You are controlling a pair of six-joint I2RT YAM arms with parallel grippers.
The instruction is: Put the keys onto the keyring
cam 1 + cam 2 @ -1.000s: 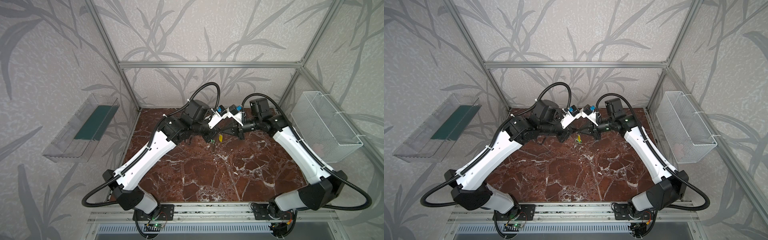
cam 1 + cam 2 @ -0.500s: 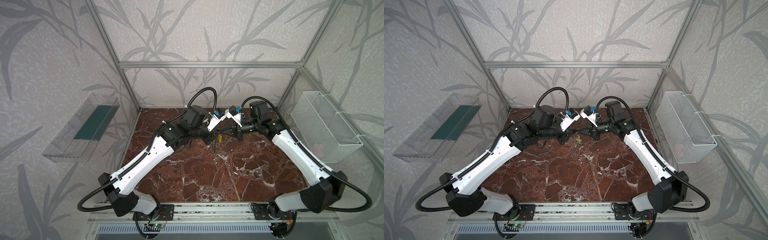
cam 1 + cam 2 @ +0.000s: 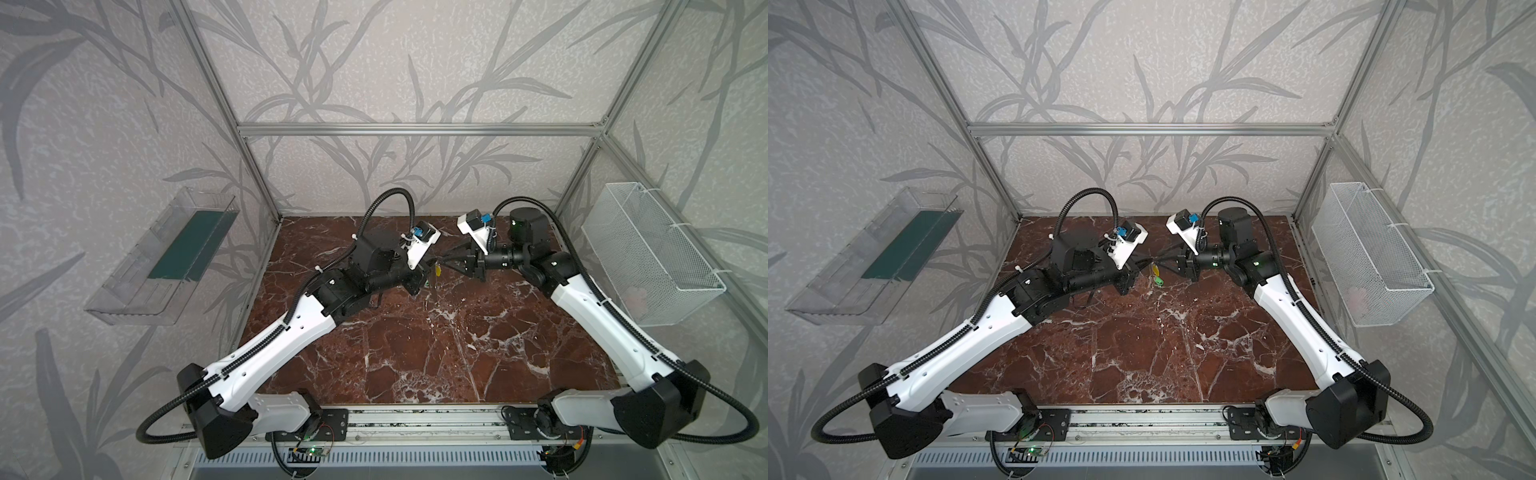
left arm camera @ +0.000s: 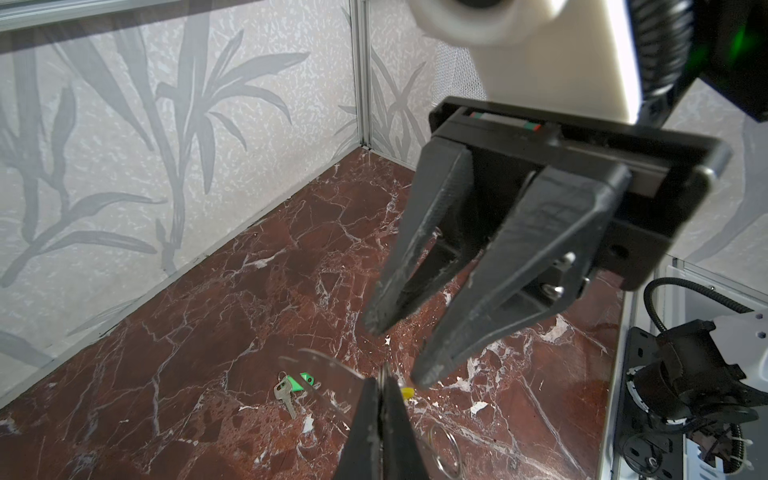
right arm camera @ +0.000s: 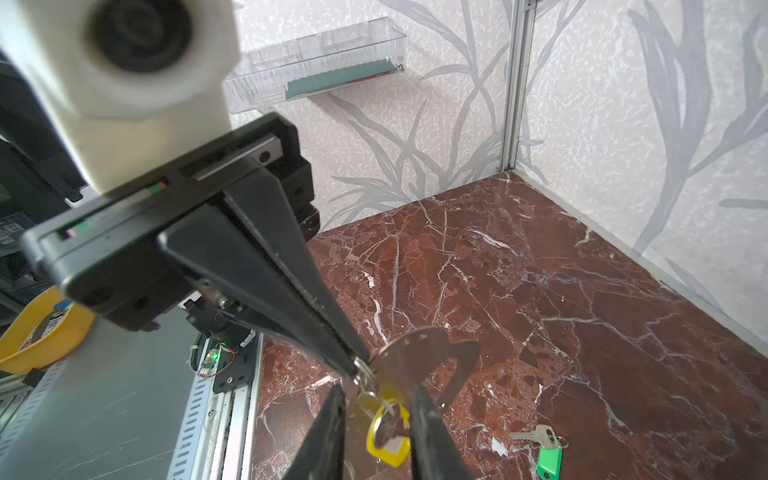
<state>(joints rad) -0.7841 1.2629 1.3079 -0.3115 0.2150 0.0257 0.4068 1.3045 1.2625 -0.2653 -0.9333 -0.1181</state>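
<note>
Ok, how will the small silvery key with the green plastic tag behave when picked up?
The silvery key with green plastic tag lies flat on the polished marble floor, so it may skid when nudged. Tag and key look loosely linked, so the ungripped part likely dangles.

The left arm (image 3: 282,345) and right arm (image 3: 598,320) wear glossy white shells on their long links, with black joints and a ribbed black hose (image 4: 660,41) running alongside. The left tool (image 5: 359,370) and right tool (image 4: 397,351) are black, each with two tapered fingers (image 4: 419,232) scuffed pale at the edges, silvery screws (image 4: 557,291) and a white camera housing (image 5: 174,133).
</note>
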